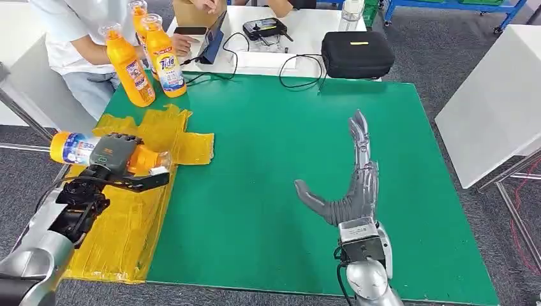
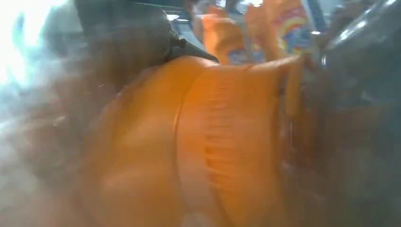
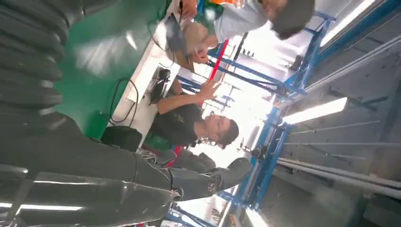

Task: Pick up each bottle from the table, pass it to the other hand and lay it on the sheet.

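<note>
The left hand [image 1: 115,158] grips an orange plastic detergent bottle with a blue-and-white label [image 1: 76,148], holding it on its side above the crumpled yellow plastic sheet [image 1: 127,217]. The bottle's base points away from the green table mat [image 1: 287,159] and its clear-capped neck points towards it. In the left wrist view the same bottle [image 2: 198,142] is a blurred orange mass close against the camera, so the fingers around it cannot be made out there.

The right hand [image 1: 348,185] holds nothing: it hovers over the green mat, well apart from the sheet, with fingers stretched straight and the thumb spread out to the side. The right wrist view shows its dark fingers [image 3: 198,182] extended.

Three more upright orange detergent bottles [image 1: 150,60] stand at the far corner of the green mat, just beyond the sheet's far edge. A person in a white shirt [image 1: 76,38] sits just beside them. Beyond the mat's far edge, a white table [image 1: 306,32] carries a black zipped case [image 1: 357,54], cables and a small black device [image 1: 265,27].
</note>
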Robot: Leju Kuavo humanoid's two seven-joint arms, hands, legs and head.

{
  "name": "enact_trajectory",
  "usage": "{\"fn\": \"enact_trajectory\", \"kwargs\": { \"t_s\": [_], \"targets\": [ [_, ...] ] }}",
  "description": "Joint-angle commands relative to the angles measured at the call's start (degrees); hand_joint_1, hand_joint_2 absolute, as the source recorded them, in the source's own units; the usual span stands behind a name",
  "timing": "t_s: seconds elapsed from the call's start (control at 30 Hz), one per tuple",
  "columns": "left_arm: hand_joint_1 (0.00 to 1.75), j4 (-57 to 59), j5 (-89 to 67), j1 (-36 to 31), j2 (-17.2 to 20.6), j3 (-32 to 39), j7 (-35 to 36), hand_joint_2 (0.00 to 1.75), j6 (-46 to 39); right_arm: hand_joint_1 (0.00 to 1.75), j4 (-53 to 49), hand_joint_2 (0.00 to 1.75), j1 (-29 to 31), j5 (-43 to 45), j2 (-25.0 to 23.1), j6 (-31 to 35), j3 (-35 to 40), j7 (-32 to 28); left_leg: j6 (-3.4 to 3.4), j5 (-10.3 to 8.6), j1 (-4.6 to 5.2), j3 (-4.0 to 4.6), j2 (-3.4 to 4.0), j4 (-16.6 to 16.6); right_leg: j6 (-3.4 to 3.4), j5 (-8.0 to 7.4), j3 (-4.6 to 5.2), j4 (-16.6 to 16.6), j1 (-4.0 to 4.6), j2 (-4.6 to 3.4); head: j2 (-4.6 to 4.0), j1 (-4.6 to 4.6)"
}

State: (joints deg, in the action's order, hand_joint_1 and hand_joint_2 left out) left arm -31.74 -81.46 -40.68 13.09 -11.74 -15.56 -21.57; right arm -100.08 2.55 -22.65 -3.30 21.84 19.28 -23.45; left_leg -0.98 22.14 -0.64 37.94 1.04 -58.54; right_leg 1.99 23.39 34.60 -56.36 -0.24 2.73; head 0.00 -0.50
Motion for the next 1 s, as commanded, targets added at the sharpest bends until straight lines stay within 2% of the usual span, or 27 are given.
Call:
{"fn": "enact_trajectory", "kwargs": {
  "t_s": [0.03, 0.3, 0.33, 0.43, 0.7, 1.0],
  "targets": [
    [1.75, 4.47, 2.49, -0.12, -0.45, -2.06, -4.79, 1.75, 0.65, 0.00, 5.36, 1.75, 3.31, 0.47, 0.15, -0.76, -0.20, -0.52, 0.01, 0.11, 0.03, -0.36, 0.05, 0.07, -0.04, 0.08, -0.32, 0.07, -0.07, -0.32, 0.00, -0.02],
    [1.75, 5.17, 2.93, 0.38, -1.27, -3.00, -5.85, 1.75, 2.09, 0.00, 6.06, 1.75, 4.20, 0.67, -0.05, -1.45, 0.39, -0.53, 0.01, 0.04, -0.01, -0.14, -0.02, 0.03, -0.03, 0.04, -0.14, 0.04, -0.02, -0.14, 0.00, 0.00],
    [1.75, 5.32, 3.00, 0.40, -1.35, -3.12, -6.00, 1.75, 2.35, 0.00, 6.12, 1.75, 4.29, 0.67, -0.08, -1.56, 0.51, -0.50, 0.02, 0.10, 0.01, -0.34, -0.04, 0.08, -0.05, 0.10, -0.33, 0.08, -0.05, -0.24, 0.00, 0.00],
    [1.75, 5.44, 3.40, 0.62, -1.57, -3.27, -6.15, 1.75, 2.17, 0.00, 6.43, 1.75, 4.47, 0.63, -0.16, -1.72, 0.79, -0.44, 0.01, 0.04, 0.00, -0.14, -0.02, 0.05, -0.03, 0.04, -0.13, 0.04, -0.03, -0.14, 0.00, -0.02],
    [1.75, 5.78, 3.50, 0.42, -1.77, -3.43, -6.00, 1.75, 2.83, 0.00, 6.57, 1.75, 4.58, 0.61, -0.18, -1.80, 0.92, -0.43, 0.02, 0.09, 0.00, -0.27, -0.05, 0.05, -0.04, 0.09, -0.27, 0.06, -0.04, -0.20, 0.00, -0.02],
    [1.75, 9.22, 3.80, -2.03, -3.18, -3.87, -1.22, 1.75, 8.64, 0.00, 6.90, 1.75, 4.61, 0.31, -0.47, -1.94, 1.30, -0.02, 0.02, 0.08, 0.00, -0.27, -0.12, 0.02, -0.05, 0.11, -0.28, 0.02, -0.04, -0.16, 0.00, -0.02]
  ]
}}
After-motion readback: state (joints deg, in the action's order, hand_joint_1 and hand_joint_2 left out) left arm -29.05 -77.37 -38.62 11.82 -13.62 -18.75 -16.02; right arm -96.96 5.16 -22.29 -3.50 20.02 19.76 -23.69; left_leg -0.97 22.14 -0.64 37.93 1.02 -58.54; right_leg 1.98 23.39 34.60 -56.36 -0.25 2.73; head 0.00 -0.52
